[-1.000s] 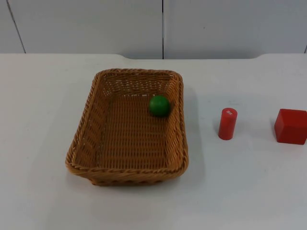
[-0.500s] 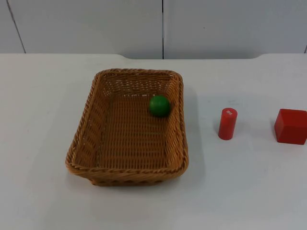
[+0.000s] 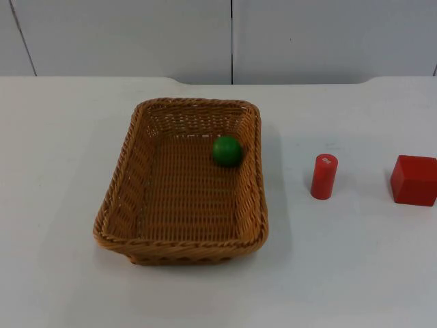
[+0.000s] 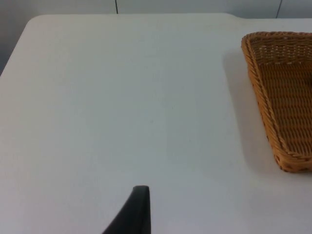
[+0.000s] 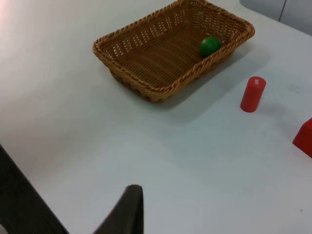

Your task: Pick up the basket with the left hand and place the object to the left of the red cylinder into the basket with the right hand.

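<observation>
**Woven basket on the bench with green ball inside; both arms drawn back**

Basket [image 3: 183, 183]: rectangular, honey-brown wicker, tight horizontal weave on the floor, thick braided rim, walls flaring outward. It sits flat on the white bench [image 3: 61, 137], matte and smooth. Nothing grips it.

Green ball [image 3: 227, 150]: smooth, glossy sphere, resting on the basket floor against the wall nearest the cylinder, towards the far corner. In the right wrist view it sits in that same corner [image 5: 210, 46].

Red cylinder [image 3: 323, 176]: short, smooth-sided, standing upright on the bench, apart from the basket, with a pale mark on its top face. Red cube [image 3: 414, 180]: matte block with crisp edges, beyond the cylinder and well apart from it, at the edge of the top view.

Left end effector: one black fingertip [image 4: 137, 209] stands over bare bench, well apart from the basket's rim [image 4: 256, 78]. Spread of the fingers cannot be told; it holds nothing visible.

Right end effector: a dark fingertip [image 5: 127, 209] over bare bench, looking across to basket, cylinder [image 5: 253, 93] and a corner of the cube [image 5: 304, 139], all well apart from it. Opening cannot be told here either.

Grey partition wall [image 3: 136, 34] runs behind the bench.
</observation>
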Robot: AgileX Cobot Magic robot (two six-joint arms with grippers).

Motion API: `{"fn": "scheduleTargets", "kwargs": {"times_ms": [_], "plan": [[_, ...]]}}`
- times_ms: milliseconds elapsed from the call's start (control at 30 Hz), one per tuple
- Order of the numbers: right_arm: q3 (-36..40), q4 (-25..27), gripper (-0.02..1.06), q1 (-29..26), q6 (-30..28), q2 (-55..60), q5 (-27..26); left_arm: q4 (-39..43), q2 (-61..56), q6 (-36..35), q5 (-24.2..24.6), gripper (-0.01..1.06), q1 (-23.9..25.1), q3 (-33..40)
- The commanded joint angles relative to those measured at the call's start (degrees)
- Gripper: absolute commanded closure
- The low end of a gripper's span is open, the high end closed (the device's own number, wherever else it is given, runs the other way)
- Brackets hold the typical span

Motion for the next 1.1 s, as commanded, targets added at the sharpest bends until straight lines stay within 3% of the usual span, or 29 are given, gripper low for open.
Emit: {"fn": "scheduleTargets", "kwargs": {"times_ms": [0, 300, 467, 633, 700, 800, 1067], "plan": [[0.1, 0.2, -0.01, 0.0, 0.4, -0.2, -0.3, 0.0, -0.3, 0.1, 0.2, 0.00, 0.1, 0.2], [0.1, 0.2, -0.01, -0.2, 0.4, -0.2, -0.3, 0.0, -0.3, 0.1, 0.2, 0.00, 0.1, 0.2], [0.1, 0.0, -0.01, -4.0, 0.4, -0.2, -0.3, 0.0, -0.3, 0.1, 0.1, 0.00, 0.1, 0.2], [0.1, 0.0, -0.01, -19.2, 0.4, -0.2, -0.3, 0.0, -0.3, 0.1, 0.1, 0.00, 0.1, 0.2], [0.1, 0.0, -0.01, -20.9, 0.4, -0.2, -0.3, 0.0, -0.3, 0.1, 0.1, 0.00, 0.1, 0.2], [0.1, 0.0, -0.01, -31.1, 0.4, -0.2, -0.3, 0.0, -0.3, 0.1, 0.1, 0.00, 0.1, 0.2], [0.1, 0.0, -0.01, -42.8, 0.4, -0.2, -0.3, 0.0, -0.3, 0.1, 0.1, 0.00, 0.1, 0.2]]}}
